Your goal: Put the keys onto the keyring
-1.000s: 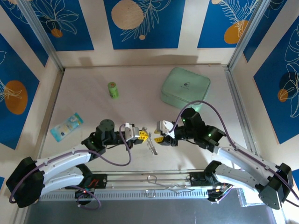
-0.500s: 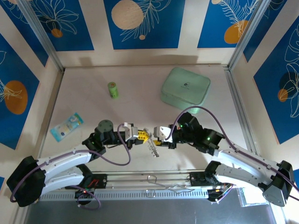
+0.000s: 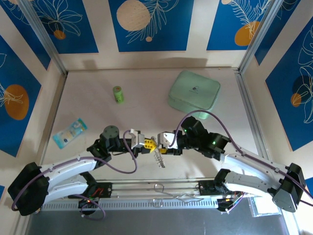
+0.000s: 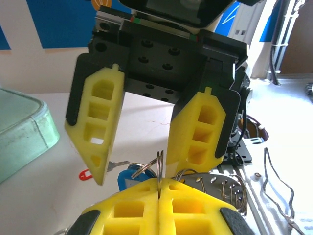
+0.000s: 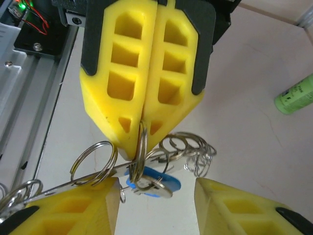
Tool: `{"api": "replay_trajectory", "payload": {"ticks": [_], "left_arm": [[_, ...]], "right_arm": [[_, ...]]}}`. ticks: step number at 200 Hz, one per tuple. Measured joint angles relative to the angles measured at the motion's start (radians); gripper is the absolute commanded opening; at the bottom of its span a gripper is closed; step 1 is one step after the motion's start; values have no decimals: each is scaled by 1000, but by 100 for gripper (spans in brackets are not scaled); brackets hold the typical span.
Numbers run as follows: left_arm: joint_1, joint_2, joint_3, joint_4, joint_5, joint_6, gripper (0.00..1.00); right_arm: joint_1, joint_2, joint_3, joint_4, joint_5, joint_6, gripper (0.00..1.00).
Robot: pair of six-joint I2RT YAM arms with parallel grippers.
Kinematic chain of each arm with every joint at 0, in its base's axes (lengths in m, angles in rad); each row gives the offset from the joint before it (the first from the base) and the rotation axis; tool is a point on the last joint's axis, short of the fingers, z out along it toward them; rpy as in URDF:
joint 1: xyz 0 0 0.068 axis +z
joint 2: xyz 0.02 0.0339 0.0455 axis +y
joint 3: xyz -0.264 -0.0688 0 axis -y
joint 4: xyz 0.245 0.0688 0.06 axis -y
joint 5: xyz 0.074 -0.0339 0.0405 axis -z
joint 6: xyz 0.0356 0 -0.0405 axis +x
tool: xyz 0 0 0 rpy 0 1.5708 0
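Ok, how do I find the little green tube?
Look at the far half of the pale table. Left of the big mint-green case sits the green tube, on its own. It is small, round and bright green; the case is wide, flat and pale.

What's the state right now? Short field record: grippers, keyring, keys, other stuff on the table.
left gripper: shut, pinching a metal ring of the keyring
right gripper: open, facing the left gripper, fingers either side of its tips
blue-tagged key: at the rings just below the left fingertips
red-tagged key: on the table, beyond the right gripper's fingers
table: green cylinder, mint case, blue packet
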Motion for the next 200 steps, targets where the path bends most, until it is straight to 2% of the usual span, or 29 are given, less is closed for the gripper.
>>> {"api": "replay_trajectory", "payload": {"ticks": [32, 72, 127, 146, 159, 200], "left_arm": [[0, 5, 0, 8, 17, -5, 0], [0, 5, 0, 11, 9, -4, 0], [0, 2, 0, 14, -44, 8, 0], [0, 5, 0, 15, -63, 14, 0], [0, 16, 0, 24, -68, 14, 0], [0, 48, 0, 60, -90, 18, 0]], "right_arm": [[-1, 1, 3, -23, -29, 2, 29], [-37, 0, 13, -78, -52, -1, 5], [-53, 15, 25, -105, -56, -12, 0], [-51, 35, 29, -98, -51, -12, 0], [-45, 48, 29, -93, -45, -12, 4], [-58, 45, 23, -62, -31, -8, 29]]}}
